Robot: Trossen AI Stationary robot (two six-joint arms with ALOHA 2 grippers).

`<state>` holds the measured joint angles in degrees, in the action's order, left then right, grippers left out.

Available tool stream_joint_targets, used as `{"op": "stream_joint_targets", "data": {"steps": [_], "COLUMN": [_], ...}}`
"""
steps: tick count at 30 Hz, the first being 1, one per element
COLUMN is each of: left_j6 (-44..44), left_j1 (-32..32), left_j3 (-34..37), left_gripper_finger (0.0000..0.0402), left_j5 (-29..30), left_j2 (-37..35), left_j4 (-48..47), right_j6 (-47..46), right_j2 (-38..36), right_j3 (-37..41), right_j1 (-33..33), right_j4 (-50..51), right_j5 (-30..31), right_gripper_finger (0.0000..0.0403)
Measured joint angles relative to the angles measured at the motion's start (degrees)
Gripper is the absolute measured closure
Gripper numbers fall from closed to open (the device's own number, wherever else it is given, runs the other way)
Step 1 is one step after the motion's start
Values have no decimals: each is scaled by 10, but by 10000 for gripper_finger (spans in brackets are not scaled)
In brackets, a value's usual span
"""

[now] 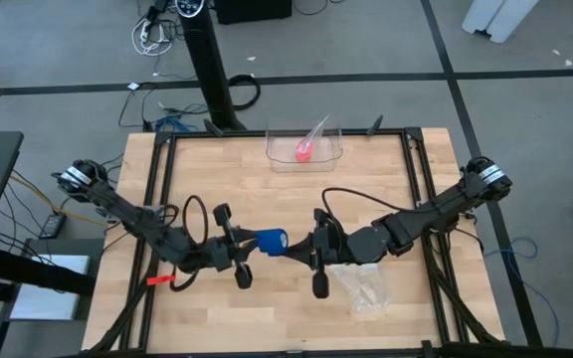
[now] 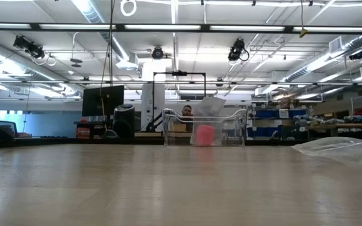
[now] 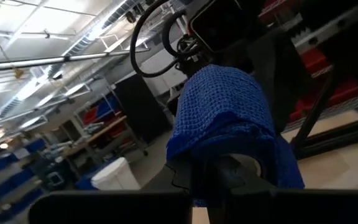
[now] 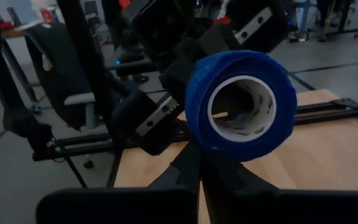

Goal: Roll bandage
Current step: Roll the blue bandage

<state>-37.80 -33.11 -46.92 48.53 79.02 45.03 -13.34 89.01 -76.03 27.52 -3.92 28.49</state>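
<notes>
The bright blue bandage (image 1: 270, 241) is a roll with a white core. It is held in the air over the table's middle, between my two grippers, with its open end toward the right arm (image 4: 241, 106). My left gripper (image 1: 255, 244) comes from the table's left and is shut at the roll's closed-looking end (image 3: 229, 124). My right gripper (image 1: 294, 246) comes from the table's right and is shut at the open end. Neither gripper nor the roll shows in the low view. My left gripper meets the bandage roll at its lower wall (image 3: 241, 168), at the end that faces the left arm. The fingers run roughly level from the table's left, along the roll's axis. The roll itself hides the fingertips. The roll is lifted clear of the table. My right gripper has its shut fingers (image 4: 194, 165) at the lower rim of the roll's open end (image 4: 229, 149), coming level from the table's right. Whether one finger is inside the core I cannot tell. The roll stands above the fingers, its axis pointing along them.
A clear bin (image 1: 331, 159) with a small pink-red roll (image 1: 303, 151) stands at the table's far middle and shows in the low view (image 2: 204, 134). A clear plastic bag (image 1: 361, 286) lies near the right arm. A small red-orange piece (image 1: 159, 280) lies at the near left.
</notes>
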Motion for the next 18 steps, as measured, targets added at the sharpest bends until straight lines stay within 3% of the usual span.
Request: {"op": "stream_joint_targets", "data": {"steps": [18], "left_j6": [-70], "left_j1": [0], "left_j3": [3], "left_gripper_finger": [384], "left_j5": [76], "left_j2": [11], "left_j4": [-28], "right_j6": [-36], "right_j2": [0], "right_j3": [-1], "right_j1": [-5], "right_j4": [46], "right_j5": [3], "right_gripper_finger": [290]}}
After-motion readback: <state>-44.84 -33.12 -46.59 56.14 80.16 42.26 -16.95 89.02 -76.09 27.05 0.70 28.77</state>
